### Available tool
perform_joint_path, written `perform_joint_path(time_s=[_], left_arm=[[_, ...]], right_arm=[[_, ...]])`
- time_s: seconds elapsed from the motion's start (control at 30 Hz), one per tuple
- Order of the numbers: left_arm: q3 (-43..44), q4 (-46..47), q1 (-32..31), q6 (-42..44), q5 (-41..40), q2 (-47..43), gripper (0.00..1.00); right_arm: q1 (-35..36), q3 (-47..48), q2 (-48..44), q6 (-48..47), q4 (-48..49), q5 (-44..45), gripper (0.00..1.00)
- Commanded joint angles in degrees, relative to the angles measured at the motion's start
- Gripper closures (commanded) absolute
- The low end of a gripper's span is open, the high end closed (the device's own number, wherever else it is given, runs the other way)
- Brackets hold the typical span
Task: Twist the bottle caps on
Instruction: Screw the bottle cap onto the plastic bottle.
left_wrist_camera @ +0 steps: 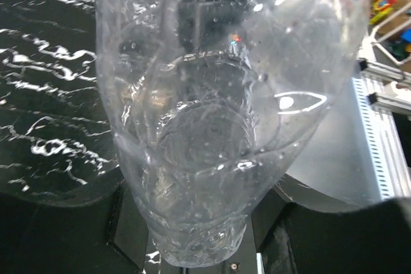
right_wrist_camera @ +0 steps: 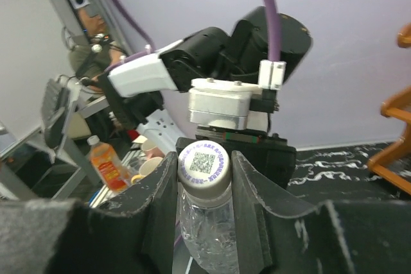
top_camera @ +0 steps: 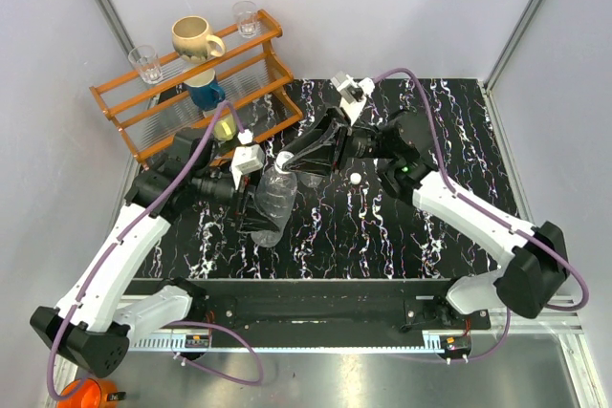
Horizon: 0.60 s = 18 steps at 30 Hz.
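My left gripper (top_camera: 260,212) is shut on the body of a clear ribbed bottle (top_camera: 273,196) and holds it tilted above the table, neck towards the right arm. In the left wrist view the bottle (left_wrist_camera: 212,113) fills the frame, its lower part wedged between the dark fingers (left_wrist_camera: 131,222). My right gripper (top_camera: 293,160) is shut on the white bottle cap (right_wrist_camera: 204,165), which sits on the bottle's neck (right_wrist_camera: 209,229) with a finger pressed against each side. A second white cap (top_camera: 355,179) lies loose on the black marbled table, just right of the grippers.
An orange wooden rack (top_camera: 251,72) stands at the back left with a cream mug (top_camera: 196,40), a blue cup (top_camera: 206,94) and two clear glasses (top_camera: 145,62) on it. Grey walls close the table in on both sides.
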Motion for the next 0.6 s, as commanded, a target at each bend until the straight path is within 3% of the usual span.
perform_joint_path(time_s=[0.0,0.07,0.37,0.57], left_arm=[[1.9,4.5,0.5,0.8,-15.9,-0.8,1.00],[1.8,5.2,0.5,0.2,-18.5,-1.0,1.00],[2.4,7.2,0.5,-1.8,-24.4,-1.0,1.00],[2.9,7.4,0.5,-2.6,-25.4,-1.1,1.00]], right_arm=[[1.6,-1.3,-5.4,-9.1,-18.8,5.3,0.96],[2.0,-1.4,-6.1,-10.5,-23.7,8.2,1.00],[7.6,2.3,-5.7,-16.9,-39.1,19.7,1.00],[10.0,3.1,-4.1,-15.0,-43.7,31.0,1.00]])
